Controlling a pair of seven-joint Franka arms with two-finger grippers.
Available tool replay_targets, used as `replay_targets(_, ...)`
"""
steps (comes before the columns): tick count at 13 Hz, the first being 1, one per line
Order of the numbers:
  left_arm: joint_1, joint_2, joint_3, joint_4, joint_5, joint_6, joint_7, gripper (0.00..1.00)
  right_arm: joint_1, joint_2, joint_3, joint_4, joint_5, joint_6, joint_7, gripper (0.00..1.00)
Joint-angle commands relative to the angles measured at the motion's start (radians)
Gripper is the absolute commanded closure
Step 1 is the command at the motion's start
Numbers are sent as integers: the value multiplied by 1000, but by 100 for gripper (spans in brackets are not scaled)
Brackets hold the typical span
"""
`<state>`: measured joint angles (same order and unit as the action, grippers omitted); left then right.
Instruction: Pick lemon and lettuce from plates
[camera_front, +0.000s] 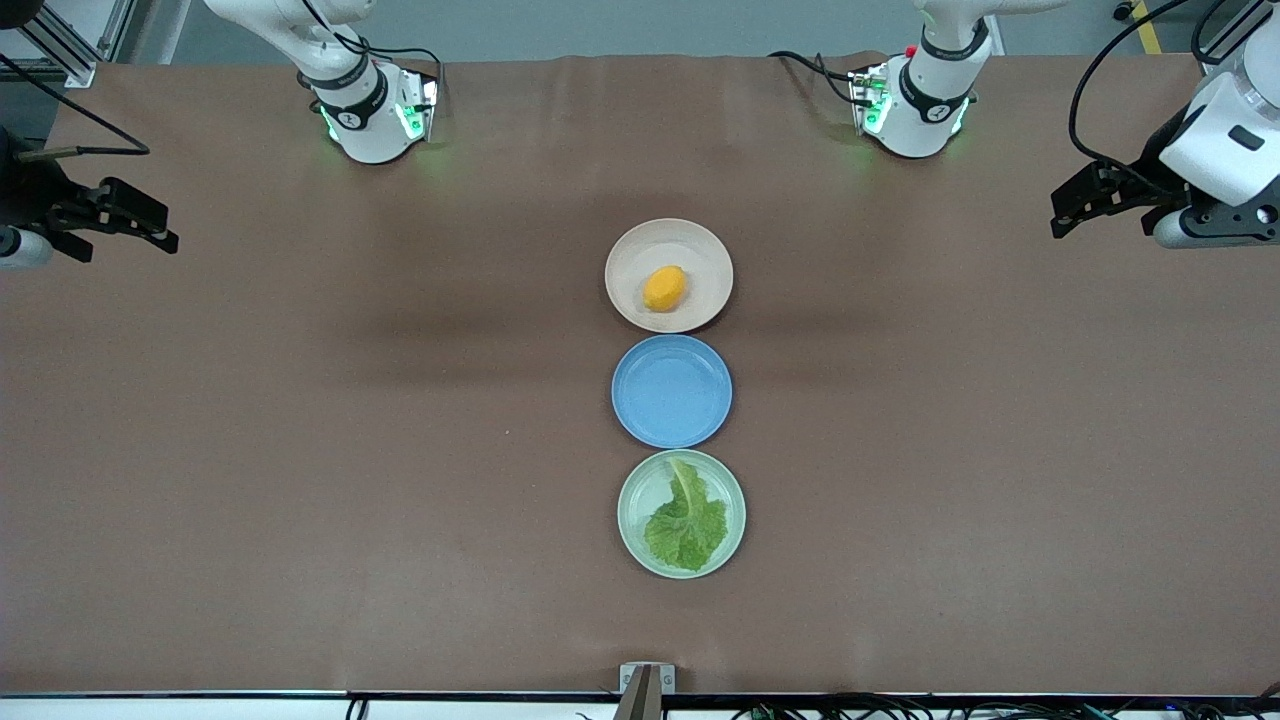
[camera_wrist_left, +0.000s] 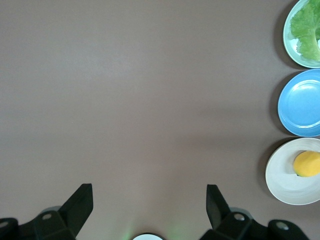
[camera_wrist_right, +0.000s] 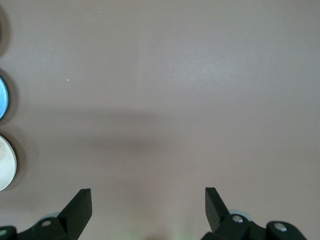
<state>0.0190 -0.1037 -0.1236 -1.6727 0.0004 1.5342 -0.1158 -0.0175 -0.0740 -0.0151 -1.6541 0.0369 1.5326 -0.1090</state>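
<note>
Landmark: the blue plate (camera_front: 671, 390), lying mid-table on the brown table (camera_front: 300, 450); I place everything else from it.
Beige-pink plate (camera_front: 668, 274): just beside the blue plate, farther from the front camera, toward my bases.
Lemon (camera_front: 664, 288): lying on the beige-pink plate, near its middle, touched by nothing of mine. My left wrist view shows it at the edge of the picture.
Mint green plate (camera_front: 681, 513): just beside the blue plate, nearer to the front camera, so the three plates form one row.
Lettuce (camera_front: 686, 525): lying flat in the mint green plate, its pale stem pointing toward the blue plate, the crinkled leaf spread toward the front camera.
My left gripper (camera_front: 1075, 208): up over bare table, well apart from the blue plate, at the left arm's end of the table. Its fingers (camera_wrist_left: 216, 202) stand wide apart with nothing between them.
My right gripper (camera_front: 145, 222): over bare table, well apart from the blue plate, at the right arm's end. Its fingers (camera_wrist_right: 215, 205) are spread wide too, holding nothing.
Both arms: waiting.
</note>
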Motion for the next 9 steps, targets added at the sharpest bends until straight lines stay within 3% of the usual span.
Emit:
replay_targets(1, 5, 9, 1, 36, 6, -22, 11, 0, -5, -7, 0, 0, 8, -8, -14, 0)
replay_targets(4, 4, 30, 2, 54, 6, -20, 11, 0, -5, -7, 0, 0, 8, -8, -14, 0)
replay_targets(7, -20, 218, -11, 163, -8, -8, -8, 0, -10, -1, 0, 37, 6, -6, -9, 0)
replay_targets(9, -62, 339, -28, 220, -10, 103, -22, 0, -9, 22, -2, 62, 5, -8, -5, 0)
